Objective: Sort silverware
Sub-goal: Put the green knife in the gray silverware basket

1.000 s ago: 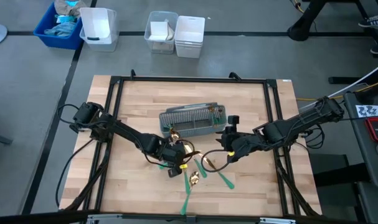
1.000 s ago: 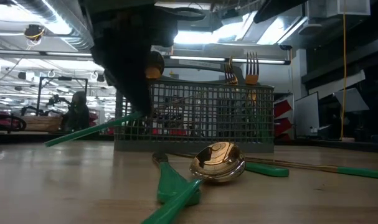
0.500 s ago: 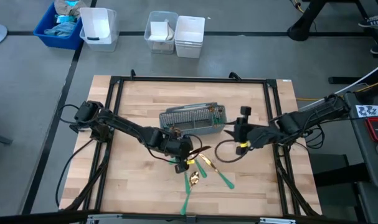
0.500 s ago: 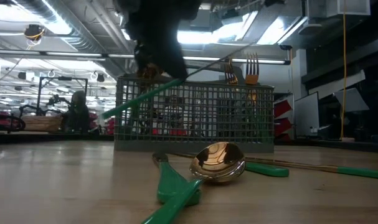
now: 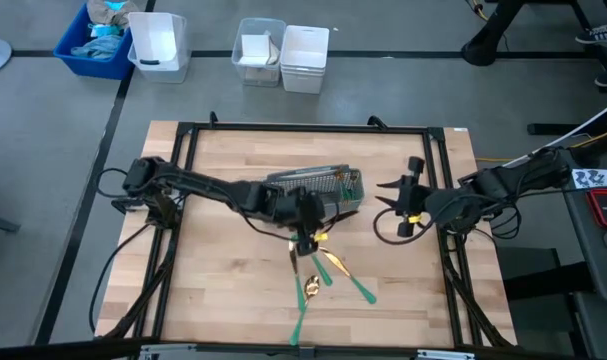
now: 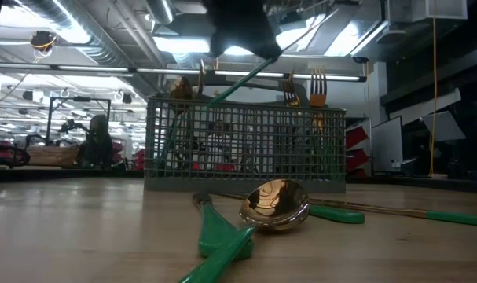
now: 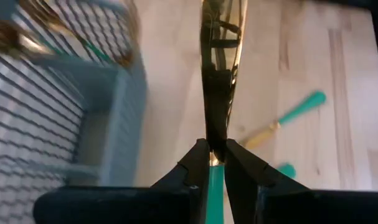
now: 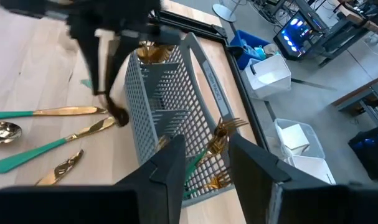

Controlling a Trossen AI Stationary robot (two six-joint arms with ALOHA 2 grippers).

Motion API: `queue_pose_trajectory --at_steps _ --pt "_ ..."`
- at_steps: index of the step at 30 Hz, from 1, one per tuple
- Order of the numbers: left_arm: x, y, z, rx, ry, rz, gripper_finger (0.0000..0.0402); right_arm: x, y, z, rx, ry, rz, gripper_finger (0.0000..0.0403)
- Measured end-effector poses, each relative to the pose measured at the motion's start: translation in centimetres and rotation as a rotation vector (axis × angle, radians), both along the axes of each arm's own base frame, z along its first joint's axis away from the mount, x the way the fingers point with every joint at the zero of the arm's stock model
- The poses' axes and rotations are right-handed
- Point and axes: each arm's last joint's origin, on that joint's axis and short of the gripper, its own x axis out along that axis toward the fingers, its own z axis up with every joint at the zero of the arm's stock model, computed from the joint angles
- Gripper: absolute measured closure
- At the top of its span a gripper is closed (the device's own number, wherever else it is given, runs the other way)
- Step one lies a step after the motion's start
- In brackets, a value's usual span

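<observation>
My left gripper (image 5: 305, 225) hangs above the near side of the grey mesh caddy (image 5: 308, 192), shut on one piece of silverware (image 7: 218, 74) with a narrow gold head seen edge-on; its kind I cannot tell. Its teal handle (image 6: 230, 85) slants in front of the caddy's top (image 6: 246, 106). Gold forks (image 6: 317, 82) stand in the caddy's right end, heads up. Several more pieces (image 5: 328, 270) lie flat on the wood near the caddy, among them a spoon (image 6: 273, 204). My right gripper (image 5: 398, 200) is open with nothing in it, right of the caddy (image 8: 170, 93). My left gripper pinches the piece between its two fingers (image 7: 195, 168) where the gold neck meets the teal handle (image 7: 212, 157). The fingers slant down from the table's left. The piece is lifted clear of the table and tilted, its handle running down to the left.
A black frame rail (image 5: 303, 128) runs around the tabletop. White bins (image 5: 283, 55) and a blue bin (image 5: 93, 40) stand beyond the far edge. Bare wood lies to the caddy's left and behind it.
My left gripper has risen and gone toward the far edge and the caddy, carrying the piece up off the table; its handle has swung from pointing low left to slanting across the caddy's top. My right gripper has drawn back toward the right edge and up.
</observation>
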Motion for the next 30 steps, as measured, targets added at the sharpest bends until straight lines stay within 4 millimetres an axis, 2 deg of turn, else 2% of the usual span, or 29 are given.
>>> queue_pose_trajectory --at_steps 10,19,23,30 --pt "0.9 4.6 3.3 0.104 -0.077 0.012 0.0370 -0.4 -0.2 -0.3 -0.022 0.050 0.001 0.0281" --pt "0.5 9.3 3.1 0.166 -0.019 0.072 0.0365 -0.4 -0.2 -0.5 -0.028 0.065 0.001 0.0281" --pt "0.0 10.0 2.7 0.156 0.038 0.096 0.0365 -0.4 -0.2 -0.5 -0.028 0.066 0.001 0.0281" --pt "-0.9 9.2 1.8 0.145 0.173 0.067 0.0358 -0.4 -0.2 -0.5 -0.028 0.066 0.001 0.0281"
